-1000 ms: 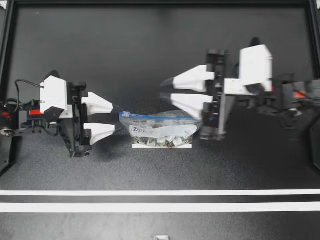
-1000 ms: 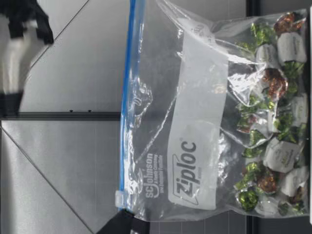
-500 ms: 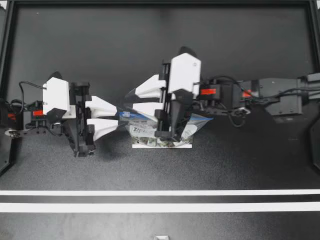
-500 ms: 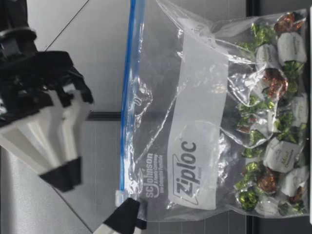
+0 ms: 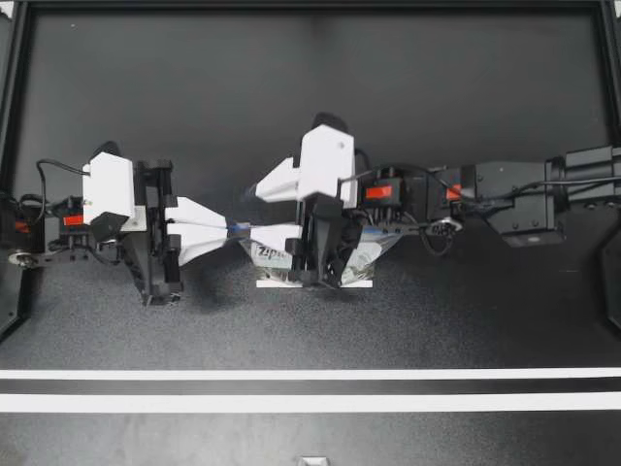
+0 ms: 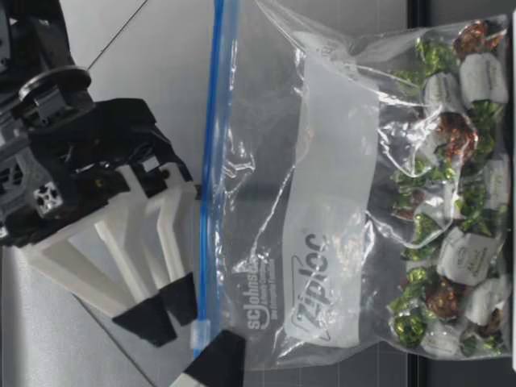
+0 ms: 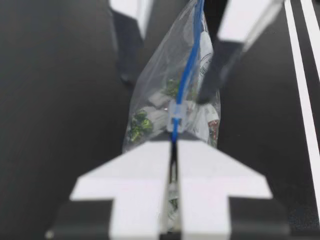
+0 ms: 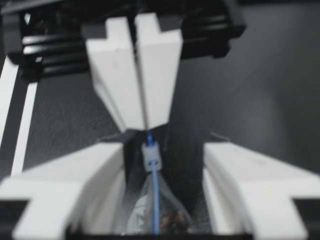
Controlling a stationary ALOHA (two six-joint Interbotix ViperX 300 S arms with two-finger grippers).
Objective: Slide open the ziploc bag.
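Clear ziploc bag [image 5: 275, 255] stands mid-counter [image 5: 310, 116], corner pinched tight by my left gripper [image 5: 230, 231], while my right gripper [image 5: 254, 212] has moved in, fingers wide astride the slider [image 8: 150, 152], plainest in its wrist view

We see a table [image 5: 310, 97] with a dark, matte, finely grained top under soft, even light. A raised black rim [image 5: 310, 5] borders its far edge and both sides. Toward the near side two white stripes [image 5: 310, 374] run side by side across the whole width, the nearer one broader, and a small white mark [image 5: 312, 461] sits at the edge. From table height, pale grey wall panels [image 6: 137, 81] stand behind, crossed by thin dark seams [image 6: 121, 28].
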